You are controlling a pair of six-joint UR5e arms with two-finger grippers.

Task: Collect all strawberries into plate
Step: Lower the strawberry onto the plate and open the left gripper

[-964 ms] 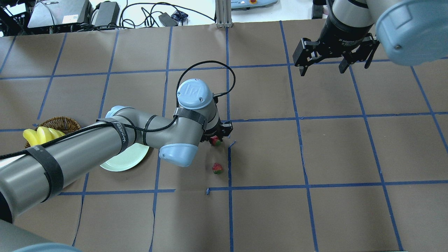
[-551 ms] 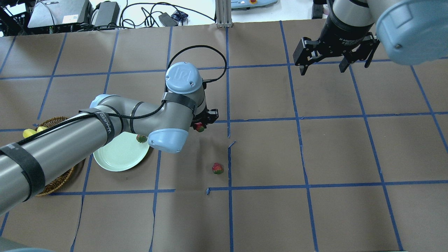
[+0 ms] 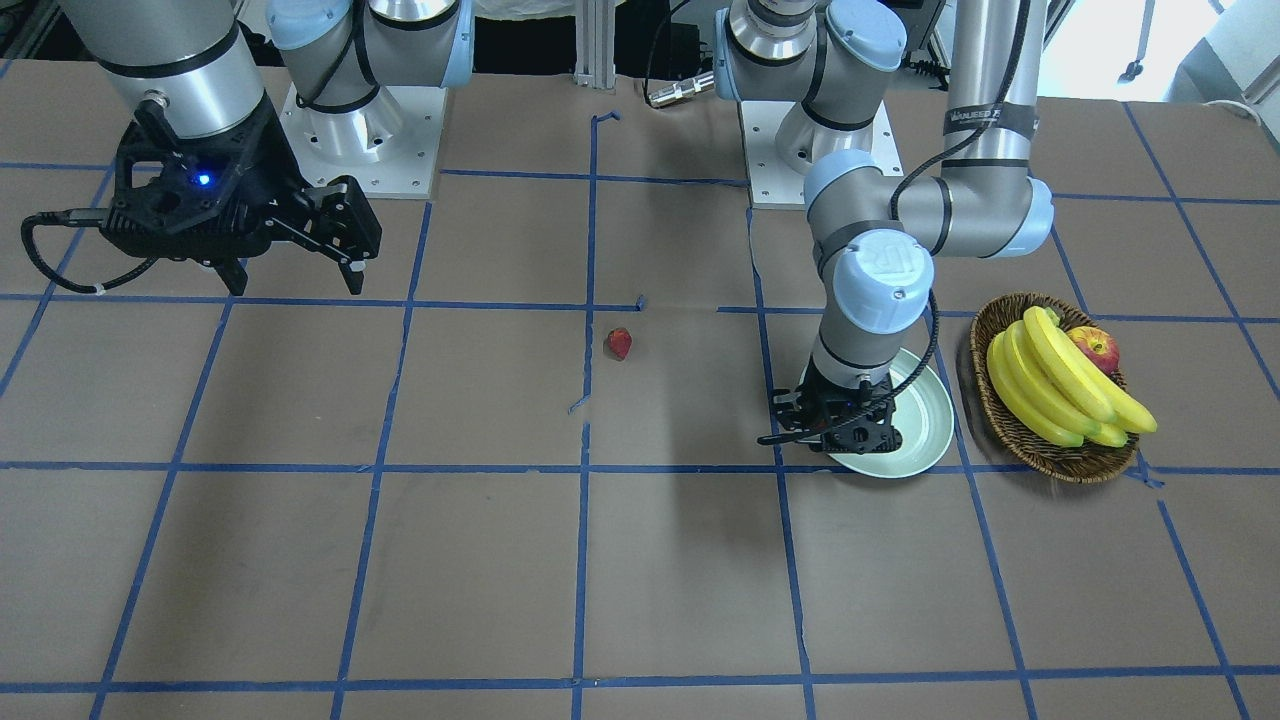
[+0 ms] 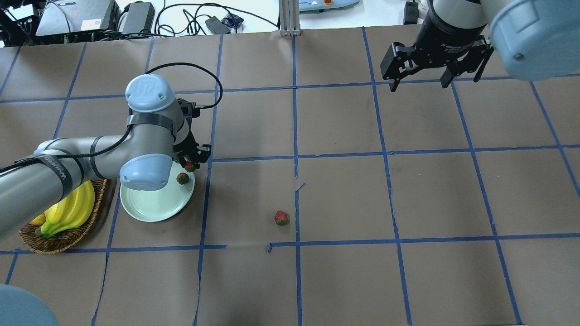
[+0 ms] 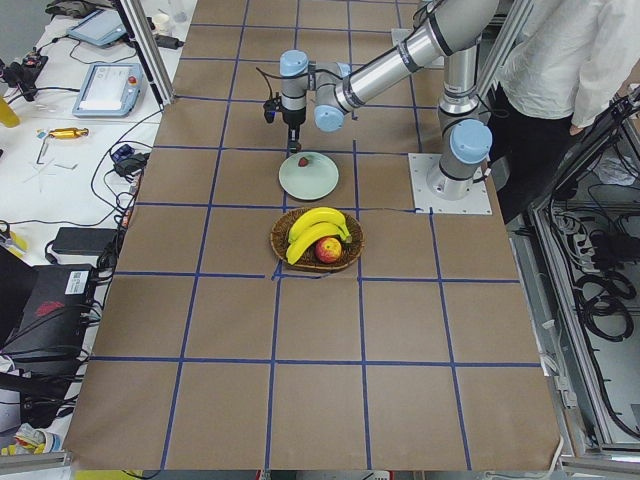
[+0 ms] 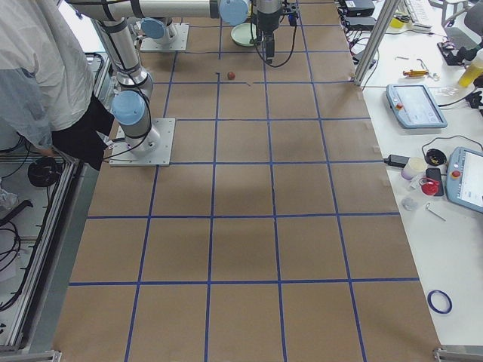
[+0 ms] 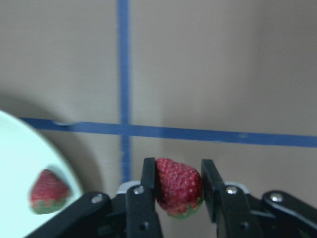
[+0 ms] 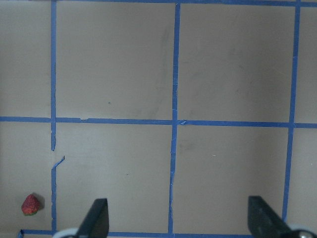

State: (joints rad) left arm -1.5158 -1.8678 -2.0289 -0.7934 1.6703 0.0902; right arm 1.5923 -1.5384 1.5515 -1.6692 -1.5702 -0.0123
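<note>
The left claw (image 4: pixel 190 165) pinches one strawberry (image 7: pixel 179 184) just beside the rim of the plate (image 4: pixel 149 204). A second berry (image 4: pixel 182 178) lies on the plate. The third (image 4: pixel 281 218) sits on the counter (image 4: pixel 344 199) - well apart. The right claw (image 8: pixel 179 219) hangs spread - holding nothing.

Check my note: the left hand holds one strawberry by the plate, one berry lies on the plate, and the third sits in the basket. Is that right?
Not quite. The third strawberry is not in the basket; it lies on the table, well apart from it, as the overhead view shows. The rest of the note stands.
</note>
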